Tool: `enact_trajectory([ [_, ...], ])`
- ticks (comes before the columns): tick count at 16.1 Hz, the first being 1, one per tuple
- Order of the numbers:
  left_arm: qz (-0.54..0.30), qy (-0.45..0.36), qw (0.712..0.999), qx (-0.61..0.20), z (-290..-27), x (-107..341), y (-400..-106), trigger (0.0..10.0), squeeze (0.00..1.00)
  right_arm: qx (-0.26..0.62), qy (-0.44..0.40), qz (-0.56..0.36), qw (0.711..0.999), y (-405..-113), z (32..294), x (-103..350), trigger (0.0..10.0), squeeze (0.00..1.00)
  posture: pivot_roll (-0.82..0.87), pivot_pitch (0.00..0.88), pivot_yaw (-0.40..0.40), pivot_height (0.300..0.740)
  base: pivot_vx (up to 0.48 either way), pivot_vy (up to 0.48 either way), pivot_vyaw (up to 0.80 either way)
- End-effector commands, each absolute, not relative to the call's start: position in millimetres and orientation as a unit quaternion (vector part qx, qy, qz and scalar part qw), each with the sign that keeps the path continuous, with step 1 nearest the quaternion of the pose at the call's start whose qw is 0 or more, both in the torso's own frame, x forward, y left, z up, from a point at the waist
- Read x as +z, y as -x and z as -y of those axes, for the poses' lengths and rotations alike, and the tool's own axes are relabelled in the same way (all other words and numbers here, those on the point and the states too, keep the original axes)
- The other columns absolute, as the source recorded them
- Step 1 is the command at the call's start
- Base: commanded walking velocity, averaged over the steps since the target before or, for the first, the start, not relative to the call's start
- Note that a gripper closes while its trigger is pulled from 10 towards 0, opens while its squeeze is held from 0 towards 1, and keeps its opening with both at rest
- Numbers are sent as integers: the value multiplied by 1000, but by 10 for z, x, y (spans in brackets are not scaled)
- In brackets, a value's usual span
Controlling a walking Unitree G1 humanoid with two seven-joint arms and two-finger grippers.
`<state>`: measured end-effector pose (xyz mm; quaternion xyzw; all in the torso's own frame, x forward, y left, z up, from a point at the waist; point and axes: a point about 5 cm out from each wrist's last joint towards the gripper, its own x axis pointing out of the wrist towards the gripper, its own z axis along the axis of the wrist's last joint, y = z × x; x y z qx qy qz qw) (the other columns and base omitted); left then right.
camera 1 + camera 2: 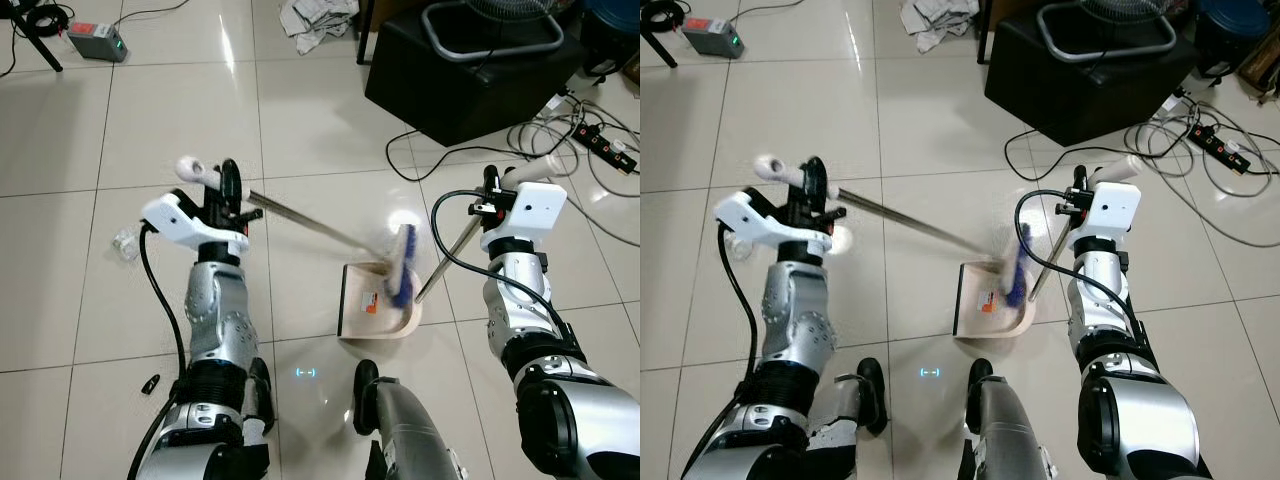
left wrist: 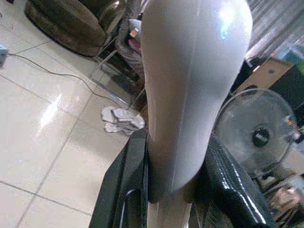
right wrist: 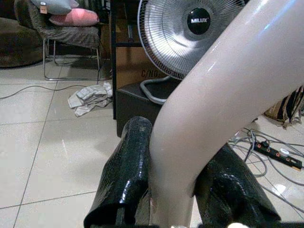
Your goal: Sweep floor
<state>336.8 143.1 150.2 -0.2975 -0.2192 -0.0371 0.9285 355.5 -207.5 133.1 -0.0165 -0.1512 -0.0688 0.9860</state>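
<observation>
Broom [image 1: 404, 262]: blue bristle head, motion-blurred, at frame centre over the dustpan's back; thin metal shaft slants up-left.
Dustpan [image 1: 375, 305]: beige, flat on the tiled floor [image 1: 90, 130], long handle rising up-right.

Tiled floor [image 1: 120, 140]: dustpan [image 1: 375, 305], crumpled cloth [image 1: 315, 20], cables [image 1: 560, 135], black box [image 1: 465, 70].

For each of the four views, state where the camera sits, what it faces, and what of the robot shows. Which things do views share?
Left eye view: head, facing down; both arms, broom, dustpan.
Right eye view: head, same scene.
Left wrist view: left gripper shut on broom handle.
Right wrist view: right gripper shut on dustpan handle.
Shared: fan, crumpled cloth.
</observation>
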Motion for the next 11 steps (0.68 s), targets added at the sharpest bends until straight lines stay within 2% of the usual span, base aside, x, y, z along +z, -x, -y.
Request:
enact_trajectory([
  [1,231,325,916,-41,-1443,1567,-3369,10000,0,-74,9,101,992,-3484,2087,1108,10000,0,72,308,-25,740,0,0,0],
  [4,251,321,912,-49,-1576,1740,-3384,10000,0,-73,5,102,992,-3483,2080,1108,10000,0,73,298,-22,740,0,0,0],
  [7,294,202,930,-85,-1721,1996,-3349,10000,0,-74,-2,105,992,-3481,2063,1106,10000,0,86,273,-27,740,0,0,0],
  [10,296,103,943,-109,-1715,2022,-3319,10000,0,-78,-22,109,991,-3480,2024,1101,10000,0,91,241,-30,740,0,0,0],
  [11,274,59,956,-83,-1752,1950,-3331,10000,0,-78,-26,112,990,-3486,2001,1110,10000,0,88,229,-31,740,0,0,0],
])
